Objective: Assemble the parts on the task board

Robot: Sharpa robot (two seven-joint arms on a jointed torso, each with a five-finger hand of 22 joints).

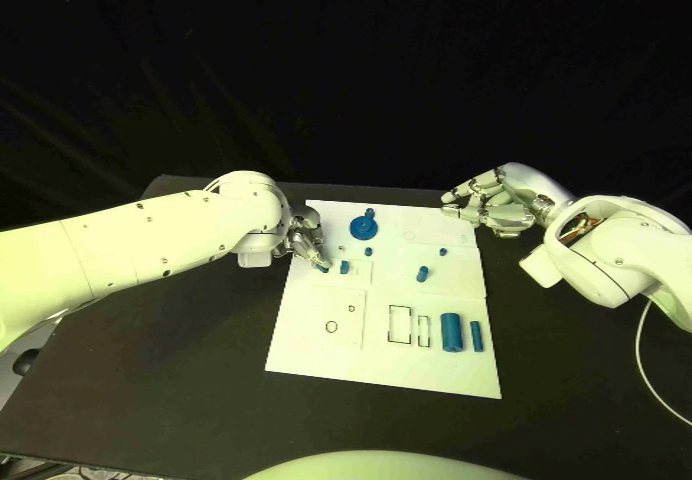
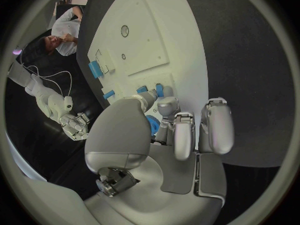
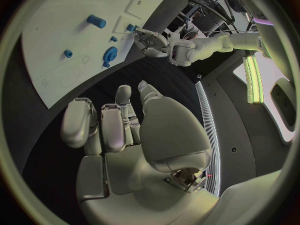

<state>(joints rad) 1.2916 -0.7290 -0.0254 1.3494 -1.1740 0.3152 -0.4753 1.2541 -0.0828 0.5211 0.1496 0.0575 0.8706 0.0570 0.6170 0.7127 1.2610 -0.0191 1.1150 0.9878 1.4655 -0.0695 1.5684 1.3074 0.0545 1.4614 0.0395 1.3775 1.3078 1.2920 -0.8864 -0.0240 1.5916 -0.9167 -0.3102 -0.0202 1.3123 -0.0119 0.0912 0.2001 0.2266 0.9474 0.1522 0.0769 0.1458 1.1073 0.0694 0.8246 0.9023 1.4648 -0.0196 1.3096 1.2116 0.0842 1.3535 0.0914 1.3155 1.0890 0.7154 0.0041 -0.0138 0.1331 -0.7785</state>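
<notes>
The white task board lies mid-table. A blue gear with a peg stands at its far end, also in the right wrist view. Small blue pegs stand further right, and two blue cylinders lie near the right edge. My left hand hangs over the board's left edge. Its thumb and a fingertip meet at a small upright blue part; whether they pinch it is unclear. My right hand hovers off the board's far right corner, fingers loosely bent and holding nothing.
Outlined slots and a round hole mark the near half of the board. Black table surrounds the board on all sides. My right forearm lies along the right side of the table.
</notes>
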